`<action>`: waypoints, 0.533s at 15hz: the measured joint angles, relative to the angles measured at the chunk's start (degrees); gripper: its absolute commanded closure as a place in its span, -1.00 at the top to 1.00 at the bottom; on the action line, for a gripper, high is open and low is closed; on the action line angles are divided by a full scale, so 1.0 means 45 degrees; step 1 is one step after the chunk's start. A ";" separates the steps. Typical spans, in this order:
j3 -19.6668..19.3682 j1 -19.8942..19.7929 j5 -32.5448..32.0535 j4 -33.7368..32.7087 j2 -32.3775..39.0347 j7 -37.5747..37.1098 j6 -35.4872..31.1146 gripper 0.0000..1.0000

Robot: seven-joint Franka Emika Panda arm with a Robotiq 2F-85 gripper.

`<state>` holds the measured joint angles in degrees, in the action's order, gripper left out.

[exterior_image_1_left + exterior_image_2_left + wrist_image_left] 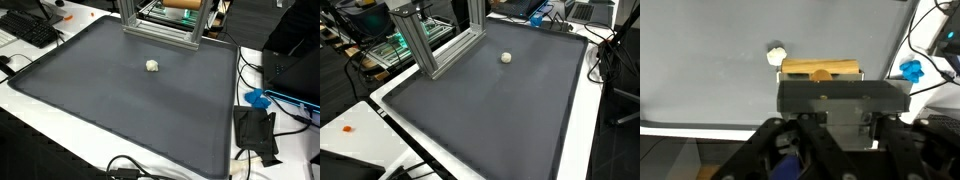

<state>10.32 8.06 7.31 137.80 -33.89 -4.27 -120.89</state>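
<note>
Already holding I'd say: gripper (830,140) low in the wrist view, wooden roller between its jaws, small white ball (776,55) upper middle on the gray mat (700,85), next the roller needs placing on the metal frame

No txt, labels or nos. I can read in any view; ball (152,66) plain, no mark; keyboard (38,30) keys too small & blurred to read.
</note>
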 measured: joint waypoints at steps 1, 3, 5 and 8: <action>0.0000 -0.0018 -0.0014 -0.0090 0.0341 -0.0019 -0.0259 -0.55; -0.0002 -0.0097 -0.0140 -0.0283 0.1134 -0.0041 -0.0753 -0.55; -0.0004 -0.0200 -0.0419 -0.0442 0.2001 -0.0046 -0.1311 -0.55; -0.0018 -0.0405 -0.0939 -0.0660 0.3277 -0.0053 -0.2120 -0.55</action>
<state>10.24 6.23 3.08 134.83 -19.14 -4.51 -130.44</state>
